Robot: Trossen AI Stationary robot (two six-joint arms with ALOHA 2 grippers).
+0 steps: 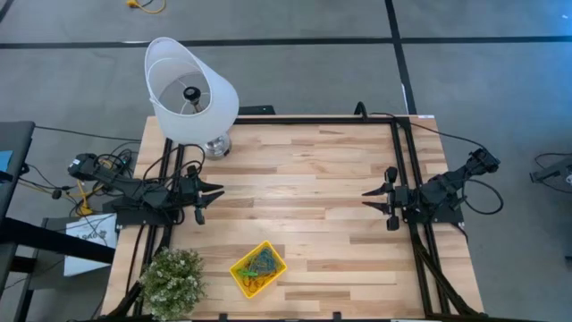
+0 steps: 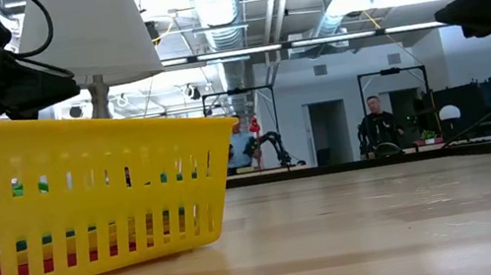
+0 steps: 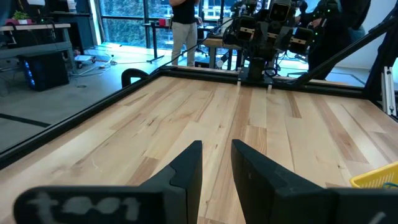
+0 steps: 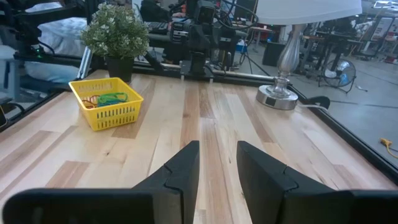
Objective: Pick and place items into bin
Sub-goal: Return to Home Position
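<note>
The yellow bin (image 1: 258,268) stands on the table near its near edge, left of centre; it also shows in the low view (image 2: 77,206) and the right wrist view (image 4: 107,102). Rubber bands (image 1: 259,265) in green, blue and orange lie inside it (image 4: 107,98). My left gripper (image 1: 214,192) hovers open over the table's left side, fingers pointing right (image 3: 216,163). My right gripper (image 1: 368,198) hovers open over the right side, pointing left (image 4: 217,163). Both are far from the bin.
A white lamp (image 1: 190,89) with a metal base (image 4: 278,96) stands at the far left corner. A potted plant (image 1: 171,279) stands at the near left corner, beside the bin. Bare wood (image 1: 304,188) spreads between the two grippers. People stand in the room beyond.
</note>
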